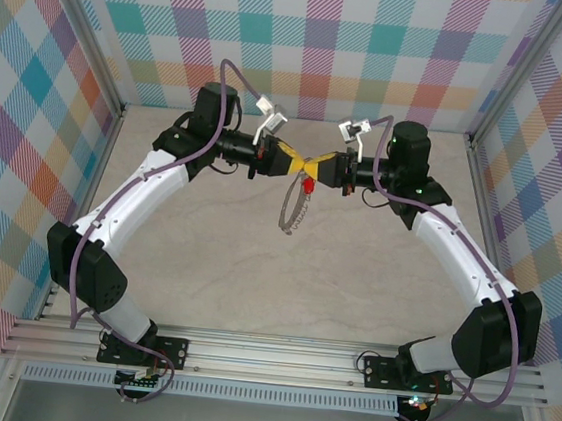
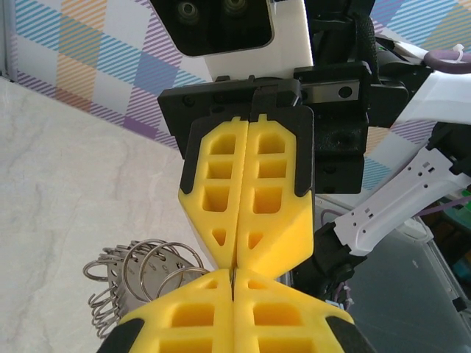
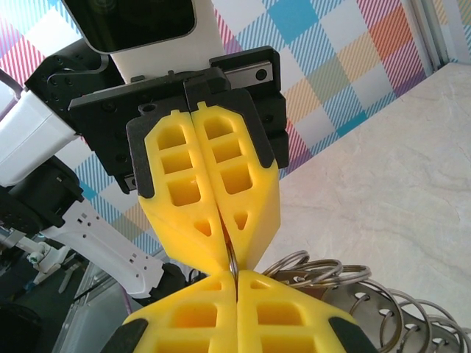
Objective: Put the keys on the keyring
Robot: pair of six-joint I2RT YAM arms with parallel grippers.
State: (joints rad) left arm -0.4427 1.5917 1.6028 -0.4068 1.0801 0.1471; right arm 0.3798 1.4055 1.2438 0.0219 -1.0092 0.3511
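**Two yellow pincers meet tip to tip over a hanging keyring**

The left gripper (image 1: 297,161) and the right gripper (image 1: 312,164) point at each other above the middle of the pale marbled tabletop (image 1: 252,298), and their yellow ribbed plastic fingertips touch. Both pincers are pressed fully together, with only a hairline seam between the fingers of each.

In the left wrist view, the left gripper (image 2: 232,294) rises from the bottom edge and the right gripper (image 2: 237,254) comes down from above, nose to nose. In the right wrist view the layout is mirrored: the right gripper (image 3: 237,290) is below and the left gripper (image 3: 227,254) above. There a short arc of thin grey wire shows exactly where the four tips meet, and it runs into the seams of both pincers.

The large thin grey-silver metal keyring (image 1: 289,214), fringed with many small wire loops, hangs in the air from that meeting point, well above the tabletop. Its loops fan out just beside the closed tips, on the left in the left wrist view (image 2: 140,268) and on the right in the right wrist view (image 3: 346,283).

The tiny key with a red plastic head (image 1: 309,185) dangles just under the right gripper's tip, beside the top of the keyring. The overhead view is too small to tell whether it is threaded onto the ring.

Multicoloured checked walls (image 1: 320,34) enclose the table.
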